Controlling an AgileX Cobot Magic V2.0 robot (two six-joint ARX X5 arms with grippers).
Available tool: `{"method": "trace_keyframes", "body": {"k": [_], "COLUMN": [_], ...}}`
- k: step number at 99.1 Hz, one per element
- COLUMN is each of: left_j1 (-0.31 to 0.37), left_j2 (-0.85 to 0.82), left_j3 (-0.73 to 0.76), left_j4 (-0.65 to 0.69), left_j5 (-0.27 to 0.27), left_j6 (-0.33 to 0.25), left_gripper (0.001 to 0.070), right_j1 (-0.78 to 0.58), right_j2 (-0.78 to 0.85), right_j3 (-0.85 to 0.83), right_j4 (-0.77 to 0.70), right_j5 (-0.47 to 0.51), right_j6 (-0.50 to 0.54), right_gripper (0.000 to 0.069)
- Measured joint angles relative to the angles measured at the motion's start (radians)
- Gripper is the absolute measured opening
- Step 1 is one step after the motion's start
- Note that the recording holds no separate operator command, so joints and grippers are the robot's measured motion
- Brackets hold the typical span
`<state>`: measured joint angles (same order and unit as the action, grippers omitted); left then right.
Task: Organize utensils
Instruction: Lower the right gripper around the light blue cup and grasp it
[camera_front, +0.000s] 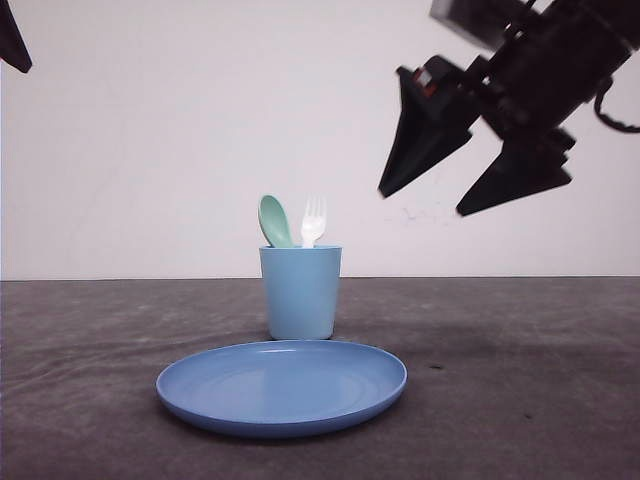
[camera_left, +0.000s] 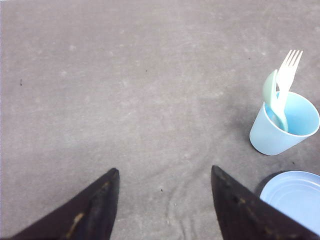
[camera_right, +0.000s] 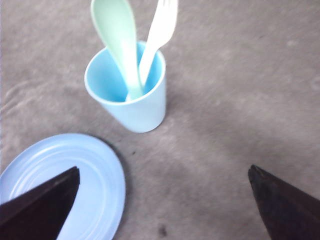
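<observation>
1. Looking forward over the counter (camera_front: 520, 400), the front view has the mint-green plastic spoon with a rounded bowl (camera_front: 274, 221) and the small white plastic fork with four tines (camera_front: 313, 220) standing together, heads up, in the light blue plastic cup (camera_front: 300, 292). The cup sits upright just behind the round blue plastic plate (camera_front: 282, 385), which lies bare. The right hand (camera_front: 470, 165) hangs high in the air, well apart from the cup and off to its right, its two dark fingers spread wide with nothing between them. A dark corner of the left arm (camera_front: 12, 40) peeks in at the upper left edge.

2. Turning to the left wrist view, the left hand (camera_left: 164, 200) hovers above bare grey counter, fingers parted wide and empty, touching nothing. Cup, spoon and fork stand well off to one side, with the plate's rim beside them.

3. Seen from the right wrist, the right hand's fingers (camera_right: 42, 202) are open wide, and the cup lies ahead with the spoon leaning against its rim beside the fork, handles down inside.

4. Both utensils sit in the cup, but I judge the sorting still to be done. If so, the next move asks only that the right hand move in to the cup and its utensils.
</observation>
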<state>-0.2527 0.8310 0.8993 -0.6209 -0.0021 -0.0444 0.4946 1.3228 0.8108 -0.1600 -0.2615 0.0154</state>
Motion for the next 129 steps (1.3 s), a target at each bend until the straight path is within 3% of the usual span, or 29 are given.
{"method": "trace_keyframes", "body": {"k": [25, 61, 105, 129], "left_j1": [0.0, 0.0, 0.0, 0.0], "left_j2": [0.0, 0.0, 0.0, 0.0], "left_j3": [0.0, 0.0, 0.0, 0.0], "left_j4": [0.0, 0.001, 0.001, 0.003], "left_j5": [0.0, 0.0, 0.001, 0.001], "left_j6": [0.0, 0.0, 0.0, 0.0], "left_gripper": [0.0351, 0.0351, 0.0351, 0.0351], "right_j1": [0.076, 0.086, 0.088, 0.097], "right_j2": [0.156, 0.378, 0.541, 0.551], "right_j3": [0.0, 0.022, 0.212, 0.221], "right_j4": [0.182, 0.441, 0.457, 0.457], "right_j5": [0.0, -0.004, -0.008, -0.016], "right_j6": [0.015, 0.047, 0.071, 0.071], "right_gripper": [0.0681, 0.0681, 0.0681, 0.0662]}}
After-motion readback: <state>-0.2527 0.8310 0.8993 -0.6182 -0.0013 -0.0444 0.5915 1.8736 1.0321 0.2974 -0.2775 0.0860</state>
